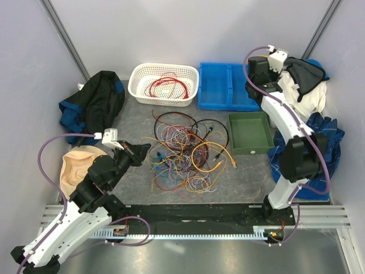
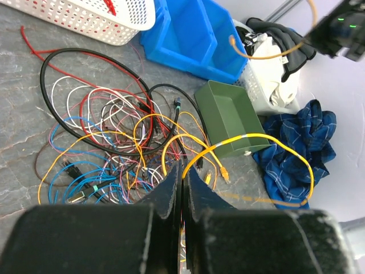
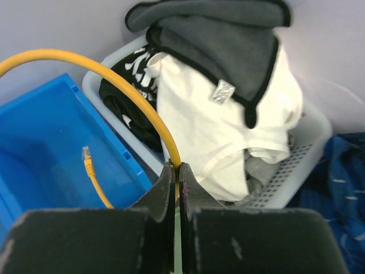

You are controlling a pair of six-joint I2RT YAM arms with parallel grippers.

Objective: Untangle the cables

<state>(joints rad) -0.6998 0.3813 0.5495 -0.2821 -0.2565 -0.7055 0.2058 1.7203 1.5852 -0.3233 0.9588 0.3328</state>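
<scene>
The cables [image 1: 182, 151] lie in a tangled pile of red, yellow, black, blue and white loops in the middle of the table; the pile also shows in the left wrist view [image 2: 114, 142]. My left gripper [image 1: 145, 152] is at the pile's left edge. Its jaws are shut [image 2: 183, 166], with a yellow cable [image 2: 251, 137] coming out between the tips. My right gripper [image 1: 254, 80] is raised at the back right. It is shut [image 3: 176, 166] on a yellow-orange cable [image 3: 114, 80], whose plug end [image 3: 86, 155] hangs over the blue bin [image 3: 45, 148].
A white basket [image 1: 140, 85] holding a red cable [image 1: 168, 85] stands at the back, with the blue bin [image 1: 222, 85] beside it. A green tray [image 1: 251, 132] is right of the pile. Clothes lie at the left [image 1: 94, 103] and right [image 1: 311, 85].
</scene>
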